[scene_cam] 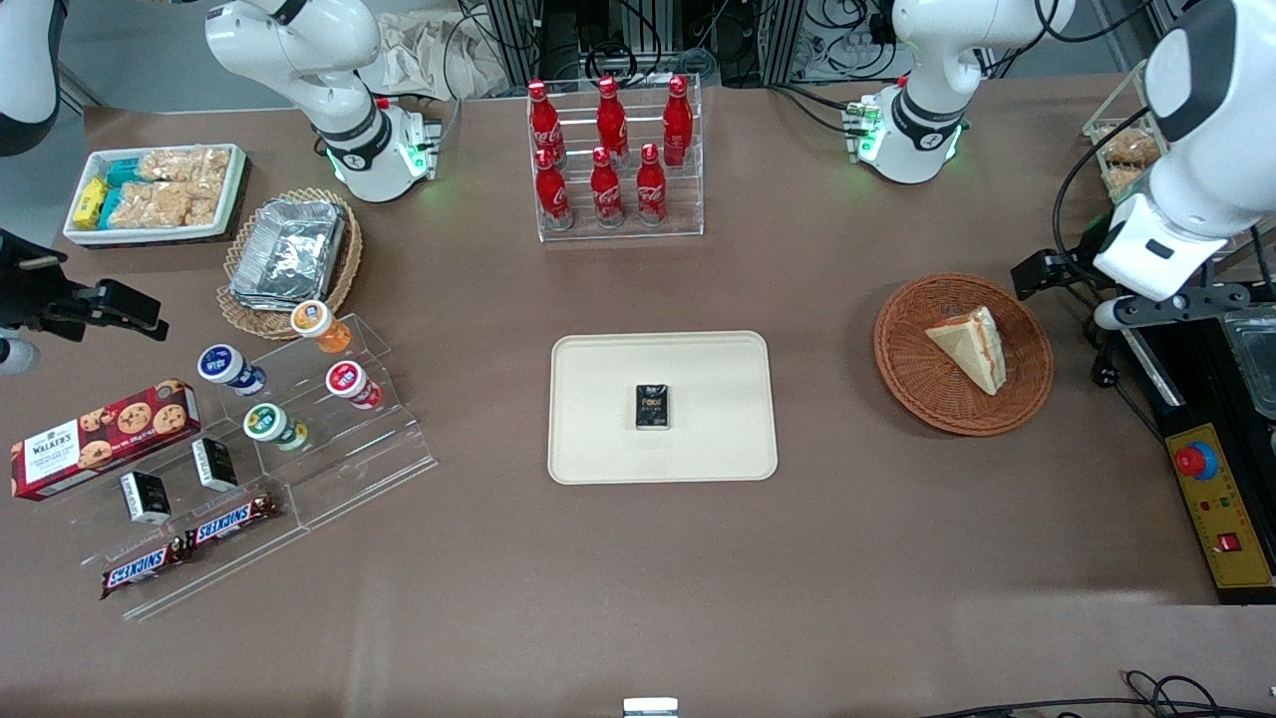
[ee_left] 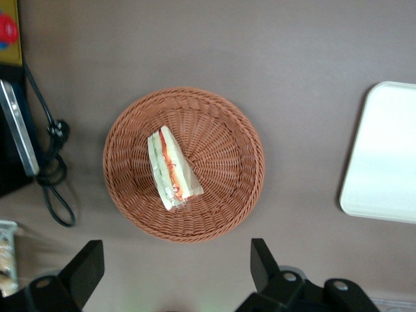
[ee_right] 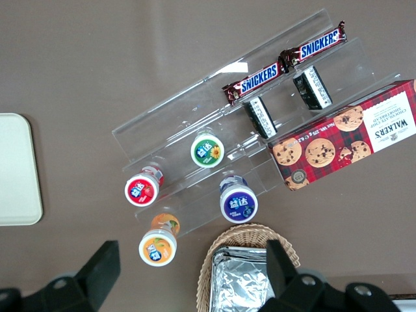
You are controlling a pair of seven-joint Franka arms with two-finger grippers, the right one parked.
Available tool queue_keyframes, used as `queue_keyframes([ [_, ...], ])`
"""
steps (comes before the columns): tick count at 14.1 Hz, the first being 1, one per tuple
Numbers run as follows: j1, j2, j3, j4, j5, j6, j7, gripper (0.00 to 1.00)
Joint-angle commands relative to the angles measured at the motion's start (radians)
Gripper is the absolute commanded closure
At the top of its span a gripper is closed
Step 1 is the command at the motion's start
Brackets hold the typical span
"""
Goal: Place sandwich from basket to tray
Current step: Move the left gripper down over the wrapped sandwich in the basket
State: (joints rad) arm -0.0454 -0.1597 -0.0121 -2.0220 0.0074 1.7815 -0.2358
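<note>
Starting point only: the triangular white-bread sandwich [scene_cam: 972, 346] with orange-red and green filling lies in the round reddish-brown woven wicker basket [scene_cam: 909, 349], nothing lifted, so the grasp, carry and drop onto the flat cream rectangular tray [scene_cam: 598, 439] are all left.

Front view: basket sits at about 3 o'clock from the tray, well apart, toward the working arm's end of the table. Sandwich rests off-centre in the basket, toward its 3 o'clock rim. Tray holds one small black packet [scene_cam: 653, 407] near its middle, rest of it bare. Clear rack of six red cola bottles [scene_cam: 610, 150] at 12 o'clock from the tray. Toward the parked arm's end: lighter tan wicker basket [scene_cam: 339, 279] with silver foil containers [scene_cam: 289, 249], white bin [scene_cam: 234, 194] of snack packets. Left arm's gripper [scene_cam: 1102, 299] hangs high, just beside the basket's 3 o'clock rim.

Left wrist view: gripper [ee_left: 175, 276] looks straight down at the basket, both dark fingers [ee_left: 84, 263] spread wide, holding nothing, well above the sandwich [ee_left: 170, 169]. Sandwich lies on its side, filling edge showing, a bit off basket [ee_left: 221, 136] centre. Tray corner [ee_left: 380, 153] visible, bare.

Right wrist view: parked-end clutter only; no sandwich; tray edge [ee_right: 16, 169] shows.
</note>
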Motion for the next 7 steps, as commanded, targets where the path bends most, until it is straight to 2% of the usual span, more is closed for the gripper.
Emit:
queue_keyframes([
  [1,0.001,-0.093,-0.002,-0.190,0.016,0.128,-0.144,0.00],
  [7,0.012,-0.089,0.003,-0.366,0.014,0.307,-0.327,0.00],
])
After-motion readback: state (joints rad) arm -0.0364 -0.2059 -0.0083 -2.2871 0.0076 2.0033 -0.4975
